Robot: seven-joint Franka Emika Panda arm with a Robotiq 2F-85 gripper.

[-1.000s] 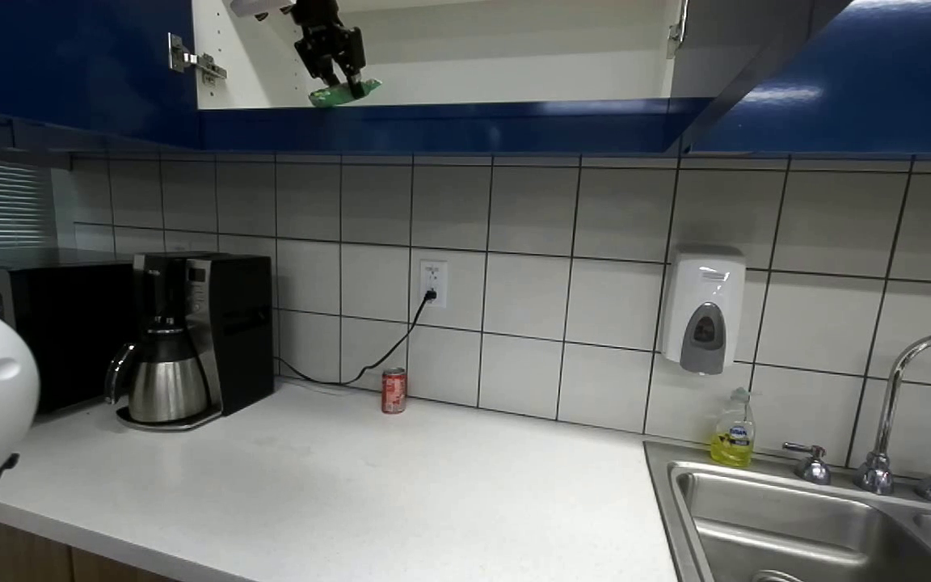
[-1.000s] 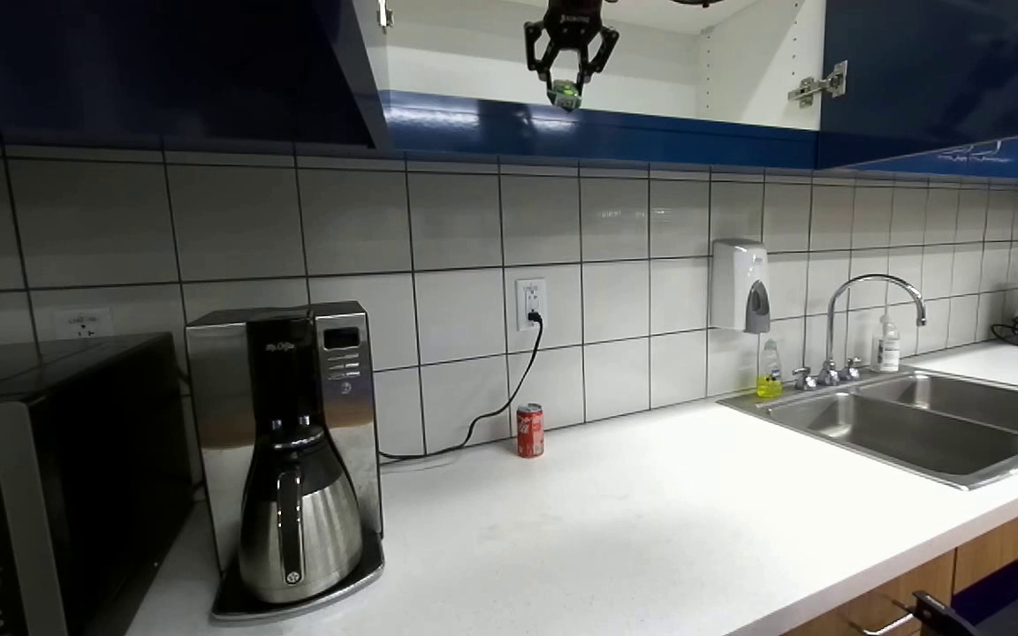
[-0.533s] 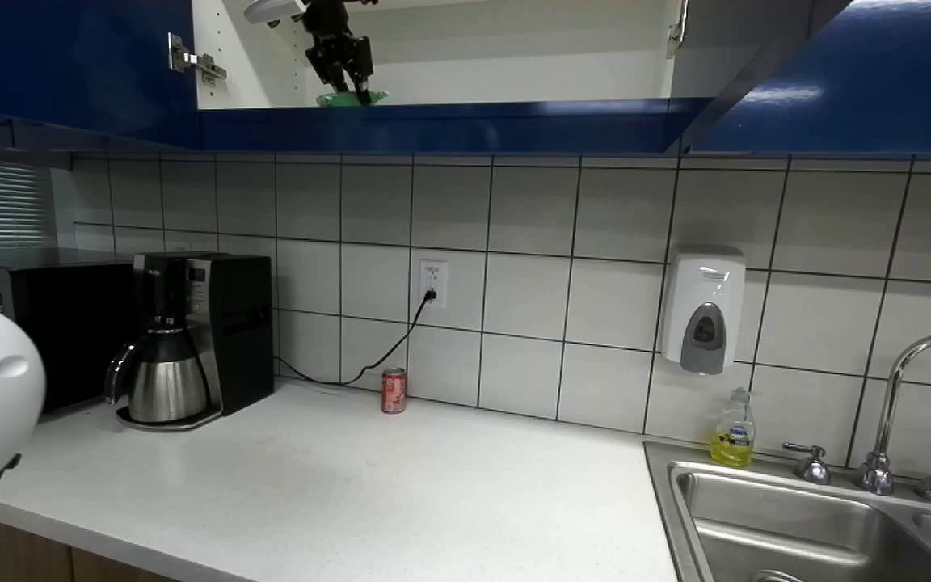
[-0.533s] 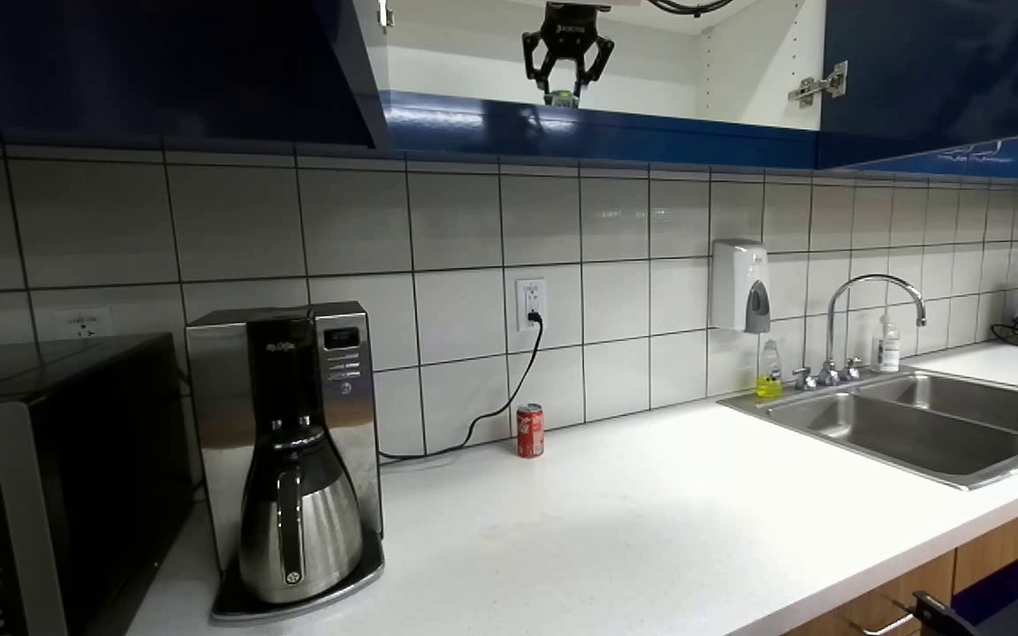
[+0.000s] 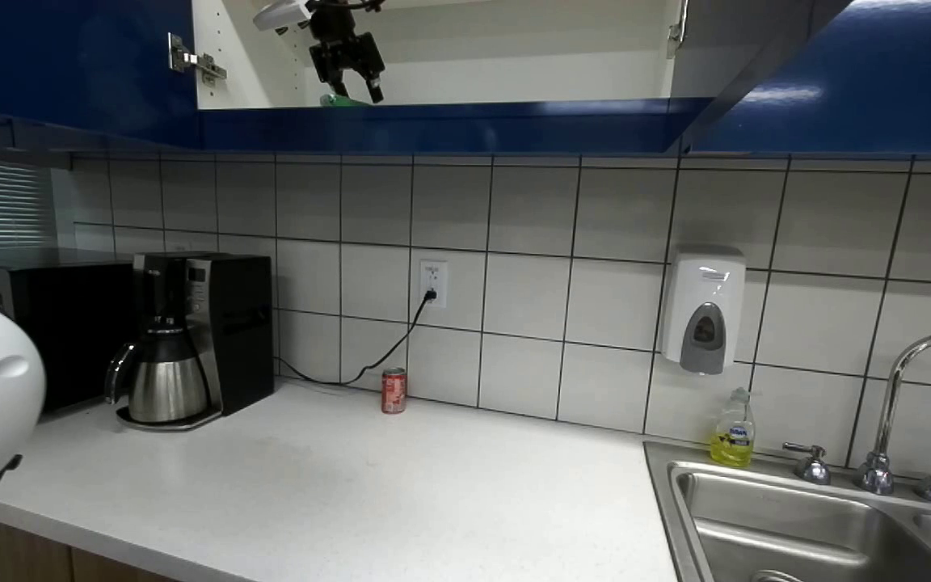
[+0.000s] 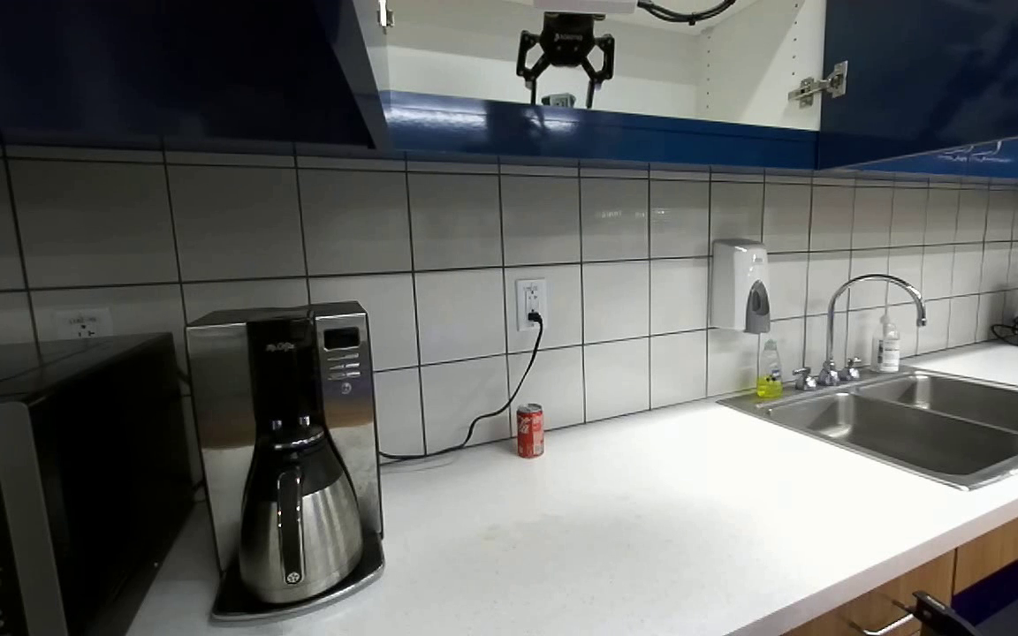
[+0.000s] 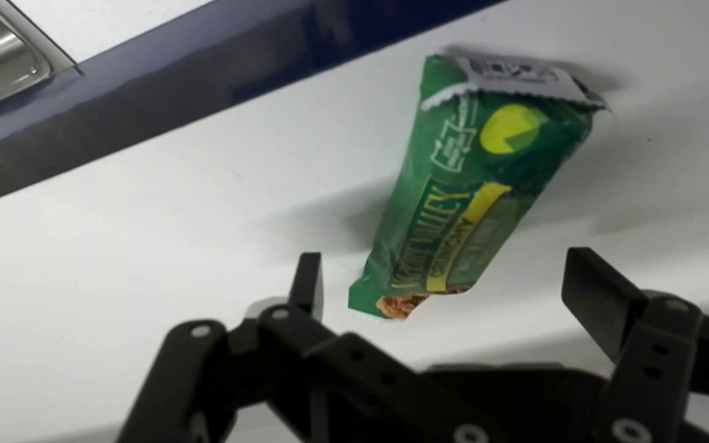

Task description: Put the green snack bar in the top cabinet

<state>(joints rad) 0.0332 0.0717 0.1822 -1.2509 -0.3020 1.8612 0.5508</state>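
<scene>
Bright below, dim above

In both exterior views, the counter [image 5: 433, 485] nearly washes out toward its edge by the sink [image 5: 670, 501]. Tiles [image 5: 526, 291] above its back edge darken upward; glare streaks the blue cabinet rail [image 6: 602, 137]. In the wrist view, soft shadows flank the slightly blurred snack bar [image 7: 471, 184].

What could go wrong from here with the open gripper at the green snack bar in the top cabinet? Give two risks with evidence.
First, the fingers might snag the green snack bar as the gripper backs away: the wrist view shows them on either side of the bar's near end, with gaps. Second, a bump could push the bar over the blue front edge of the top cabinet: one end points toward it, and the counter lies below.
</scene>
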